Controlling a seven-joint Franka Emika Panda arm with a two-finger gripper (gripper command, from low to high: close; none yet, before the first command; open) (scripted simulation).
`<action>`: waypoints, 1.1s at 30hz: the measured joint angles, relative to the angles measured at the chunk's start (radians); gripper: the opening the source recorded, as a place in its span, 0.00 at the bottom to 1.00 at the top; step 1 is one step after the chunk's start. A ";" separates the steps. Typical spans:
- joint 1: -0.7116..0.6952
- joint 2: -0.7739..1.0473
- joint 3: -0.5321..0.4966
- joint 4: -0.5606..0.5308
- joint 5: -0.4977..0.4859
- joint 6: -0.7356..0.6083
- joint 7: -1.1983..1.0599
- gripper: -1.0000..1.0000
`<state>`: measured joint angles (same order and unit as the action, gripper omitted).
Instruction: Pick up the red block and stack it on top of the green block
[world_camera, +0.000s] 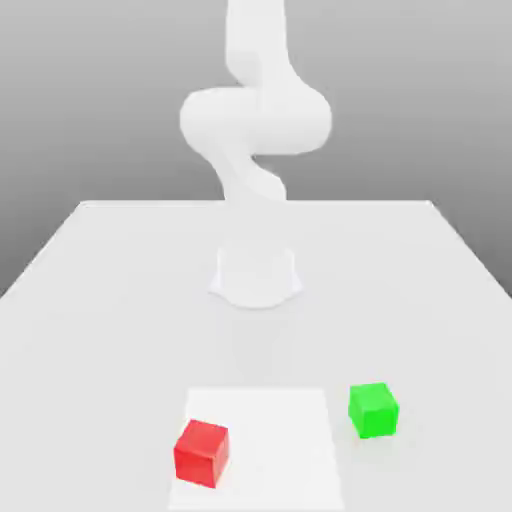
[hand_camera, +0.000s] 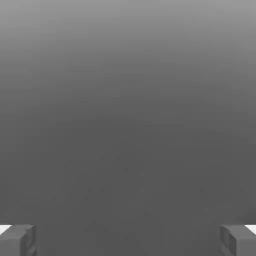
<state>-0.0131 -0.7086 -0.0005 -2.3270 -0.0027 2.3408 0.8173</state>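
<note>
White tabletop under a plain grey backdrop, with a paler square patch at its near edge. Item one, exterior view's left: red block, resting flat on the patch at about seven o'clock from the table's middle, nothing touching it. Item two, centre: white robot arm, rising from its round base at twelve o'clock from the blocks, folded high and well apart from both. Item three, exterior view's right: green block, on the table just beside the patch at about five o'clock, its top bare. Item four, hand view: gripper, fingers spread wide apart, holding nothing. Status, judged: nothing done; reaching, gripping, lifting, and stacking all remain.
</note>
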 joint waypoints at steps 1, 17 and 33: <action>-0.006 0.039 0.000 -0.012 -0.001 0.018 0.007 0.50; -0.073 0.623 -0.025 -0.184 -0.007 0.278 0.110 0.50; -0.103 1.043 -0.023 -0.222 0.031 0.543 0.121 0.00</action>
<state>-0.1161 0.3342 -0.0237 -2.5491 0.0287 2.8837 0.9381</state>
